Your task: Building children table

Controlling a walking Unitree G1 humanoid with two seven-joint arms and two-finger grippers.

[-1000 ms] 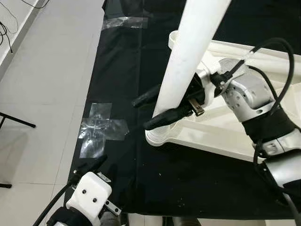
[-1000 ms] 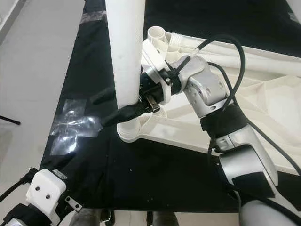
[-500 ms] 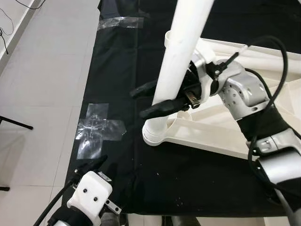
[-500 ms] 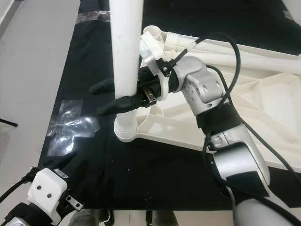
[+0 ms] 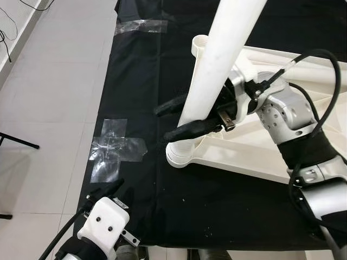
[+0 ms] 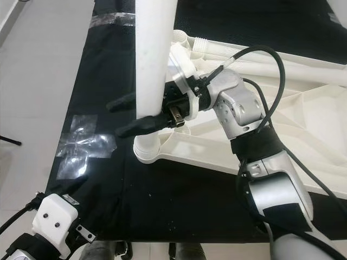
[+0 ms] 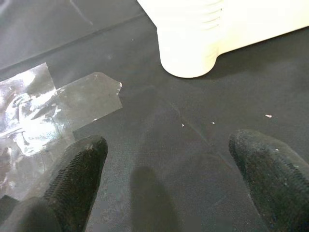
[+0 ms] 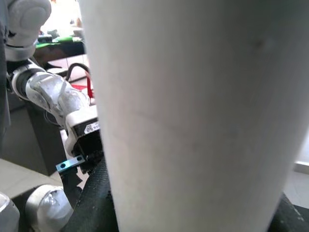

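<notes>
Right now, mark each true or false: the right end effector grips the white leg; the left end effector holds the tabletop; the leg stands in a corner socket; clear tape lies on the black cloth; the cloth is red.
1. The right end effector grips the white leg: true.
2. The left end effector holds the tabletop: false, it hangs open over the black cloth, holding nothing.
3. The leg stands in a corner socket: true.
4. Clear tape lies on the cloth: true.
5. The cloth is red: false, it is black.
</notes>
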